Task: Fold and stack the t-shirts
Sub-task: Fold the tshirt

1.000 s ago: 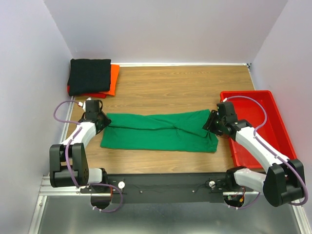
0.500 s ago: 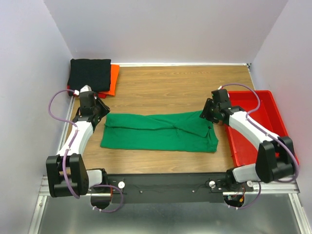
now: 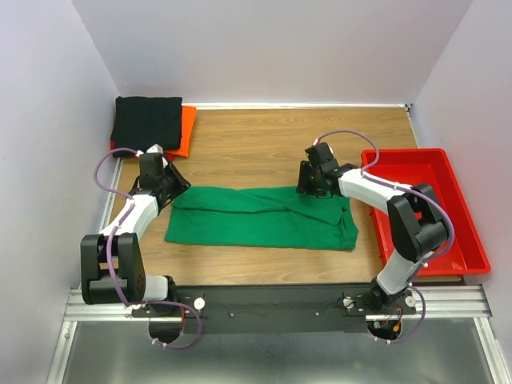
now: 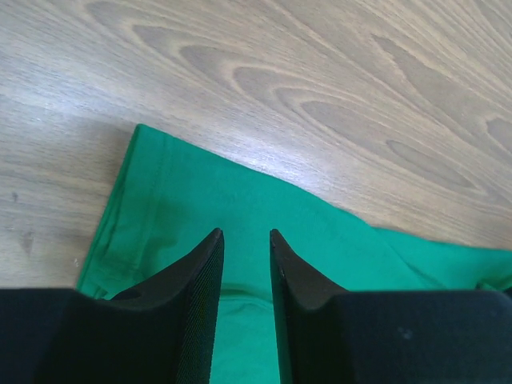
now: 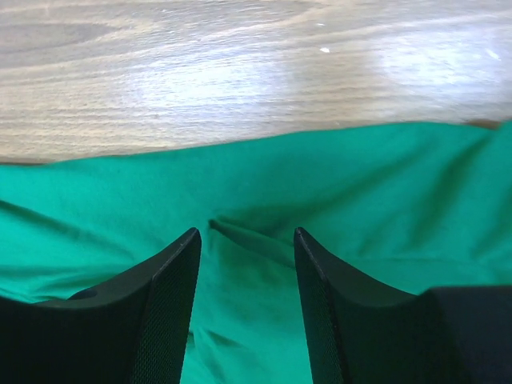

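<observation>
Shifting right gripper (image 3: 310,184): it has swung inward from the right end of the long-folded bright green cloth t-shirt (image 3: 256,220) to its far edge; jaws apart, empty.
Left gripper (image 3: 166,182): now over the shirt's far-left corner, narrowly parted, holding nothing.
Meaning: probably lining up the next fold.
Stack: folded black t-shirt (image 3: 146,124) on orange-red t-shirt (image 3: 187,128), far-left corner.
Room: bare wooden tabletop (image 3: 264,136) beyond the far edge; rigid red plastic tray (image 3: 416,152) close on the right.

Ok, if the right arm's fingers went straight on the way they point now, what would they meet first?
Most likely the green t-shirt: the right fingers point at a crease near its far edge, though the gap is hard to judge.
</observation>
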Motion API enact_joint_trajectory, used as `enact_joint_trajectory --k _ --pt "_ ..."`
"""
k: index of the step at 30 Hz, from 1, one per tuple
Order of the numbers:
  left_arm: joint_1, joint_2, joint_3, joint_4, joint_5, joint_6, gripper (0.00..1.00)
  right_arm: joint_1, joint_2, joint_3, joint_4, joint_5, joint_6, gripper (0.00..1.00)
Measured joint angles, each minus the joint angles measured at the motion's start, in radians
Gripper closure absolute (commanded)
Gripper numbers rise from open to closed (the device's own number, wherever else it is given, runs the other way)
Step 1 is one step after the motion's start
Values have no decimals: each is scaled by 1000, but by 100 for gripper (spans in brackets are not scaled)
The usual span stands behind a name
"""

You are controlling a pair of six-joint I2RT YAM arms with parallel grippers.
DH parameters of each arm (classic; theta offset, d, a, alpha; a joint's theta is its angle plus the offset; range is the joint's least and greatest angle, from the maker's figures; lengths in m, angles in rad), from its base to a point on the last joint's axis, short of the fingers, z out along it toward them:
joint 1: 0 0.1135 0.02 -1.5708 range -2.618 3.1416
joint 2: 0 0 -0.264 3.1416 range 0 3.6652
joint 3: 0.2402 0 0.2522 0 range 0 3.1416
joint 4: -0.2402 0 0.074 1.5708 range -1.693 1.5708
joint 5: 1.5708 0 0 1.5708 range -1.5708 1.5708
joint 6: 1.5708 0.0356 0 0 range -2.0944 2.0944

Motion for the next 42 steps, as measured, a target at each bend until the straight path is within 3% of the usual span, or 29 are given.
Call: enact_joint_trajectory --k 4,10,13,19,36,42 --pt "-5 2 -4 13 13 3 64 19 26 7 8 9 -9 44" --pt "-7 4 -13 25 25 7 65 39 31 8 13 16 -9 77" --pt "-9 6 -14 27 33 8 65 48 27 1 16 15 -4 88" --pt "-11 6 -15 28 37 11 65 61 -15 -56 18 8 6 99" --pt "-15 23 -32 43 61 14 65 131 -246 -239 20 -50 98 99" --pt "-18 29 -32 43 65 14 66 171 -286 -288 19 -54 132 75"
